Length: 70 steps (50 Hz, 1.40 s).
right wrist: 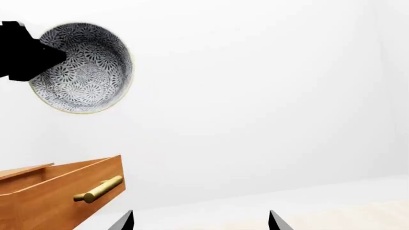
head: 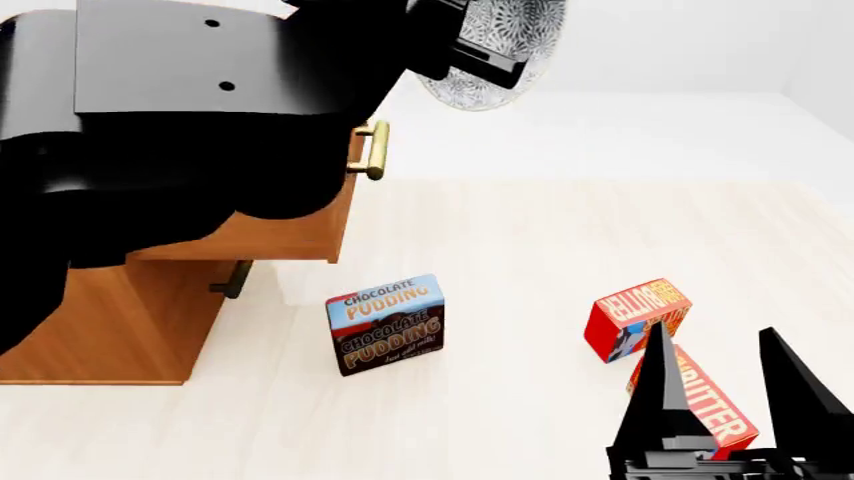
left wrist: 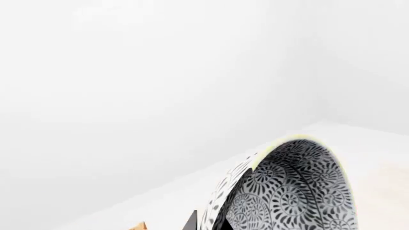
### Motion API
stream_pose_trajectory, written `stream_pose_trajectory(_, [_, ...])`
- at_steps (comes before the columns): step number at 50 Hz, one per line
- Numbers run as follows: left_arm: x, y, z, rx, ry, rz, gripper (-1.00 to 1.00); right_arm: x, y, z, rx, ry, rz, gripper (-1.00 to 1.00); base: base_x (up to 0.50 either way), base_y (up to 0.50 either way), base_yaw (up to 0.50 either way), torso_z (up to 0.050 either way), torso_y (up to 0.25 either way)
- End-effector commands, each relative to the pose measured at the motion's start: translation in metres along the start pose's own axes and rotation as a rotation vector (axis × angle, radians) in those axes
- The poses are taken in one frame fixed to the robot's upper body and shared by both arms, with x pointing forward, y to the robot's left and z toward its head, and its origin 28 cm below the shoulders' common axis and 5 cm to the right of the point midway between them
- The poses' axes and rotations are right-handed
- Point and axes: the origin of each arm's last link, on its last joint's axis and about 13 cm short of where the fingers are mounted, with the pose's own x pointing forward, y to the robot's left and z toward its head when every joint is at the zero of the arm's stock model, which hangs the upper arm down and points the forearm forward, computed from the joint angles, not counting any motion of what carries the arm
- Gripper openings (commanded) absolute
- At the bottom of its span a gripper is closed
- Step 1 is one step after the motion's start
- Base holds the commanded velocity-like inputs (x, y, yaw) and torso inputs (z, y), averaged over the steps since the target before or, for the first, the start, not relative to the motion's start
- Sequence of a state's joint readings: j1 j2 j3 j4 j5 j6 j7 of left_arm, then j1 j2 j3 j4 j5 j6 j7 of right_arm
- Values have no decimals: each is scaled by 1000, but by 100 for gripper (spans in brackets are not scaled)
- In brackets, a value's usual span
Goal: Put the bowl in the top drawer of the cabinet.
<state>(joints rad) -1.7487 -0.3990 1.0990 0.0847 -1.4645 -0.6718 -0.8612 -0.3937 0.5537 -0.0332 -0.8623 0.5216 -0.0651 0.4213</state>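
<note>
bowl (right wrist: 83,67) | pinched in left jaws (head: 481,50) | high, to the right of top drawer (right wrist: 61,191)

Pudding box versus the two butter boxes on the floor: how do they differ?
The pudding box is brown and blue and stands upright; the butter boxes are red and lie tilted. The pudding box sits alone nearer the cabinet; the butter boxes sit together by the right claw. All rest on the pale floor.

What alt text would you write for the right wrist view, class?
The left gripper holds the bowl up against a white wall, higher than the open top drawer with its brass handle. The right gripper's open jaws show at the lower edge.
</note>
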Motion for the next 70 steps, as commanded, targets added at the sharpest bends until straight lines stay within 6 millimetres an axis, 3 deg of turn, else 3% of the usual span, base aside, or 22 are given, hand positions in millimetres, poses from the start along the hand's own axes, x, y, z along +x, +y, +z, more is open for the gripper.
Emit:
stream_pose_trajectory(1, [12, 30, 7, -34, -53, 202, -100, 0, 0, 0, -1, 0, 1, 100, 0, 0, 0, 0, 0])
stream_pose_trajectory(9, [24, 52, -6, -38, -24, 331, -100, 1, 0, 0, -2, 1, 2, 100, 0, 0, 0, 0, 0])
stream_pose_trajectory(23, [36, 71, -26, -42, 52, 423, -100, 1, 1, -2, -4, 6, 5, 100, 0, 0, 0, 0, 1])
stream_pose_trajectory(37, [48, 75, -53, -47, 165, 407, -100, 1, 1, -3, -5, 11, 7, 100, 0, 0, 0, 0, 1])
stream_pose_trajectory(59, [56, 85, -65, -38, 144, 604, -100, 0, 0, -4, -4, 14, 2, 100, 0, 0, 0, 0, 0])
stream_pose_trajectory(70, [65, 83, -89, 35, 244, 607, -100, 0, 0, -2, -5, 11, 4, 100, 0, 0, 0, 0, 1])
